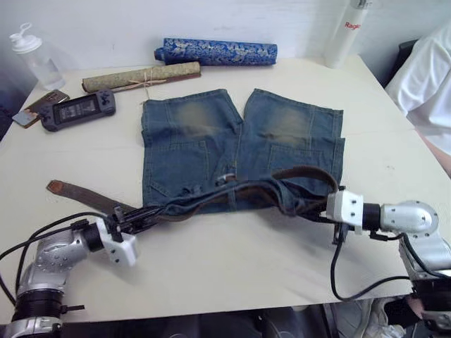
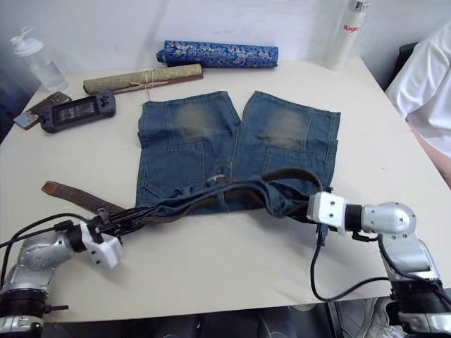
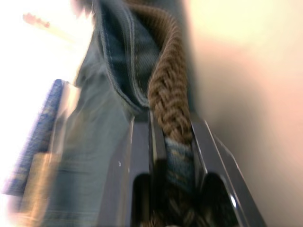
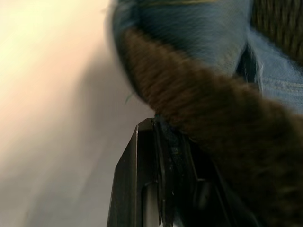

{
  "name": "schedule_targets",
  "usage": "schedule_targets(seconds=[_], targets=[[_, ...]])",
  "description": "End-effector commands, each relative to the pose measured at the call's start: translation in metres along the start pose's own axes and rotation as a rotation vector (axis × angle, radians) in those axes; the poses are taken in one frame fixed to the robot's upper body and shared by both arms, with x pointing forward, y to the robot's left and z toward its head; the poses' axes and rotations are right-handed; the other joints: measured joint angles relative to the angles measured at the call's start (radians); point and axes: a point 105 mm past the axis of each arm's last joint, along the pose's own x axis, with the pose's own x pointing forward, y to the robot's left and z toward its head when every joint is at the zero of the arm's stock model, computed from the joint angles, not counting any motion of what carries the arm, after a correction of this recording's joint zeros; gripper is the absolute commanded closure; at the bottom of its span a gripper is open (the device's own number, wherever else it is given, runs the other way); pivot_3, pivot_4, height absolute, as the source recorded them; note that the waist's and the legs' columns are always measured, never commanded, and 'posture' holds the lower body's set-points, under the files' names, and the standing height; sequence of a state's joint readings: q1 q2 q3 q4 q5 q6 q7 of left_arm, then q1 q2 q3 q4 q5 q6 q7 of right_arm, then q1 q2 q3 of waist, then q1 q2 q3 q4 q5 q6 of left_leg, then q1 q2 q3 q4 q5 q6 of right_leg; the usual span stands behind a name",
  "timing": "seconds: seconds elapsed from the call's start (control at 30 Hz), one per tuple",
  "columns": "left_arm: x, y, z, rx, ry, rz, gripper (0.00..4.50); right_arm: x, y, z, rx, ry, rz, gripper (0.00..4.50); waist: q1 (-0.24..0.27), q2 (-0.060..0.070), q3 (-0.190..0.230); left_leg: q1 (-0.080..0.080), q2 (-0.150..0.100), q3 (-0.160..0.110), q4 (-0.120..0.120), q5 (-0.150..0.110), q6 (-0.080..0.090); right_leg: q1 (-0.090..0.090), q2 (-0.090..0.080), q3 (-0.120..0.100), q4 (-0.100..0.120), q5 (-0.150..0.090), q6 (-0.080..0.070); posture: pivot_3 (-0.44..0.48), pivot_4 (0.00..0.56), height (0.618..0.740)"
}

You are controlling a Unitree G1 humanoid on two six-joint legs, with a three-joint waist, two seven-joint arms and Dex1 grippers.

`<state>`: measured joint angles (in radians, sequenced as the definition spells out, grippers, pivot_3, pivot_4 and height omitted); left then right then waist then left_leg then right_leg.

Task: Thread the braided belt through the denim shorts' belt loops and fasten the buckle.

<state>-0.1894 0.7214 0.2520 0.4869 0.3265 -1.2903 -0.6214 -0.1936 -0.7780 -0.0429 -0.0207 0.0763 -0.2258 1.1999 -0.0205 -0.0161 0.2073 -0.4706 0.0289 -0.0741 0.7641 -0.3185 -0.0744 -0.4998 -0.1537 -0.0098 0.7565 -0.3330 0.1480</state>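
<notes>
Left fingers [image 3: 142,156] pinching braided belt [image 3: 169,101], waistband

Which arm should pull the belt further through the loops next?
Probably the left. The left pincer is shut on the braided belt and waistband beside the free tan tip, so it can draw that end outward. The right pincer pinches the denim shorts at the other end, anchoring them.

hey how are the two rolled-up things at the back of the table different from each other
The blue patterned roll is bright blue with a pale printed pattern; the olive rolled mat is plain dull olive. The olive mat is tied around its middle with string, while no tie shows on the blue roll. The blue roll lies farther back, nearer the wall; the olive mat lies in front of it, toward the left. Both are long, slim rolls lying flat beyond the denim shorts.
</notes>
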Motion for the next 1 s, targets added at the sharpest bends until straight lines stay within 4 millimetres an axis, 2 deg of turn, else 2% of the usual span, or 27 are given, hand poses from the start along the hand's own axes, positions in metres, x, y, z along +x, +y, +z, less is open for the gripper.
schedule_targets(seconds=[0.03, 0.13, 0.17, 0.23, 0.27, 0.3, 0.33, 0.4, 0.47, 0.57, 0.73, 0.8, 0.9, 1.0], targets=[[-0.016, -0.014, -0.017, -0.001, 0.078, -0.062, 4.26, -0.007, 0.000, -0.005, -0.068, 0.040, -0.011, 4.50, -0.001, 0.001, -0.001, 0.000, 0.000, 0.000, 0.001, 0.000, 0.001, 0.000, 0.000, 0.000, 0.000, 0.000, 0.000, 0.000, 0.150, 0.645], [-0.019, -0.021, -0.023, -0.002, 0.095, -0.091, 4.26, -0.008, -0.001, -0.006, -0.122, 0.040, -0.003, 4.50, -0.003, 0.006, -0.004, 0.000, 0.000, 0.000, 0.003, -0.001, 0.002, 0.000, 0.000, 0.000, 0.002, 0.000, 0.000, 0.000, 0.150, 0.645], [-0.019, -0.023, -0.024, -0.003, 0.096, -0.095, 4.27, -0.009, -0.001, -0.005, -0.132, 0.039, 0.005, 3.78, -0.003, 0.008, -0.005, 0.000, 0.000, 0.000, 0.003, -0.001, 0.002, 0.001, 0.000, 0.000, 0.002, 0.000, 0.001, 0.000, 0.150, 0.645], [-0.020, -0.024, -0.026, 0.003, 0.107, -0.098, 4.27, -0.011, 0.002, -0.003, -0.126, 0.034, 0.027, 3.22, -0.004, 0.011, -0.007, 0.001, 0.000, 0.000, 0.004, -0.002, 0.002, 0.001, 0.000, 0.000, 0.003, -0.001, 0.001, 0.000, 0.150, 0.645], [-0.020, -0.025, -0.027, 0.007, 0.107, -0.100, 3.77, -0.013, 0.006, -0.003, -0.117, 0.041, 0.048, 2.81, -0.005, 0.012, -0.008, 0.001, 0.000, 0.000, 0.004, -0.002, 0.002, 0.001, 0.000, 0.000, 0.004, -0.002, 0.001, 0.000, 0.150, 0.645], [-0.019, -0.024, -0.028, 0.005, 0.108, -0.096, 3.14, -0.016, 0.010, -0.002, -0.094, 0.051, 0.073, 2.17, -0.006, 0.012, -0.008, 0.002, 0.000, 0.000, 0.004, -0.002, 0.002, 0.001, 0.000, 0.000, 0.005, -0.003, 0.001, 0.000, 0.150, 0.645], [-0.018, -0.023, -0.028, 0.003, 0.107, -0.086, 2.95, -0.019, 0.014, 0.000, -0.061, 0.063, 0.100, 1.92, -0.005, 0.012, -0.009, 0.003, 0.000, 0.000, 0.004, -0.002, 0.002, 0.001, 0.000, 0.000, 0.005, -0.003, 0.001, 0.000, 0.150, 0.645], [-0.017, -0.021, -0.027, -0.001, 0.094, -0.078, 1.87, -0.023, 0.019, 0.006, -0.015, 0.081, 0.144, 0.86, -0.003, 0.011, -0.009, 0.003, 0.000, 0.000, 0.004, -0.003, 0.000, 0.001, 0.000, 0.000, 0.006, -0.004, 0.001, 0.000, 0.150, 0.645], [-0.017, -0.022, -0.022, 0.001, 0.061, -0.082, 1.14, -0.028, 0.020, 0.014, 0.014, 0.101, 0.170, 0.11, 0.000, 0.009, -0.011, 0.003, 0.001, 0.000, 0.005, -0.004, -0.001, 0.001, 0.000, 0.000, 0.007, -0.005, 0.001, 0.000, 0.150, 0.645], [-0.017, -0.022, -0.015, -0.015, 0.025, -0.099, 0.05, -0.034, 0.019, 0.022, 0.014, 0.133, 0.182, 0.00, -0.001, 0.009, -0.012, 0.003, 0.001, 0.000, 0.006, -0.005, -0.003, 0.002, 0.000, 0.000, 0.006, -0.005, 0.001, 0.000, 0.150, 0.645], [-0.026, -0.016, -0.010, -0.118, 0.036, -0.137, 0.05, -0.043, 0.009, 0.032, 0.038, 0.149, 0.168, 0.00, -0.008, 0.009, -0.012, 0.003, 0.002, 0.001, 0.005, -0.006, -0.003, 0.001, 0.000, 0.000, 0.005, -0.005, 0.001, 0.000, 0.150, 0.645], [-0.035, -0.021, -0.006, -0.202, 0.057, -0.240, 0.05, -0.046, 0.003, 0.044, 0.096, 0.105, 0.150, 0.00, -0.010, 0.009, -0.012, 0.003, 0.002, 0.001, 0.006, -0.007, -0.005, 0.001, 0.000, 0.000, 0.005, -0.006, 0.000, 0.000, 0.150, 0.645], [-0.039, -0.009, 0.000, -0.309, 0.066, -0.247, 0.05, -0.050, -0.003, 0.056, 0.149, 0.068, 0.143, 0.00, -0.010, 0.009, -0.012, 0.003, 0.003, 0.002, 0.006, -0.008, -0.005, 0.001, 0.001, 0.000, 0.005, -0.006, -0.001, 0.000, 0.150, 0.645], [-0.048, -0.003, -0.003, -0.478, 0.124, -0.267, 0.05, -0.055, -0.007, 0.081, 0.281, -0.028, 0.154, 0.00, -0.007, 0.009, -0.012, 0.003, 0.003, 0.002, 0.006, -0.008, -0.005, 0.001, 0.001, 0.000, 0.005, -0.007, -0.001, 0.000, 0.150, 0.645]])
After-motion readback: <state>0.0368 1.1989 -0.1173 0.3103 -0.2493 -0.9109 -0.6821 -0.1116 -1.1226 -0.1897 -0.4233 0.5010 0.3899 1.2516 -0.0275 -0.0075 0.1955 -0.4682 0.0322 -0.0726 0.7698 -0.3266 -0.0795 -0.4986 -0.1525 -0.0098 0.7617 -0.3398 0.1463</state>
